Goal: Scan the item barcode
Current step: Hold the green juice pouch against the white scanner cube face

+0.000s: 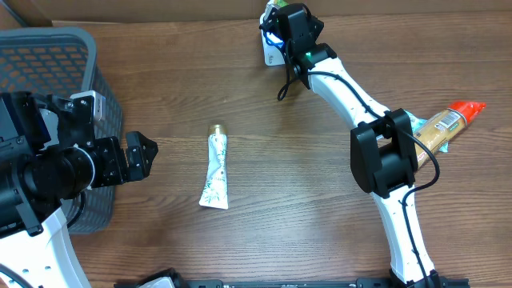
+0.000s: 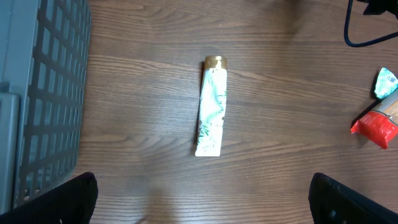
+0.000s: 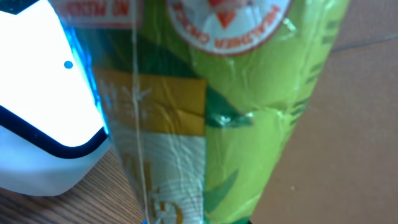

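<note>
Overhead, tube [image 1: 214,170] mid-table, well apart from basket [image 1: 48,56] at left edge.

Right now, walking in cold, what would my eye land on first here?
Probably the bright green packet that the right arm holds in shut jaws at the far edge of the table, right beside a white scanner. Next comes the white tube with a gold cap, lying alone in the middle. The left arm waits with jaws wide open by the grey basket on the left.
</note>
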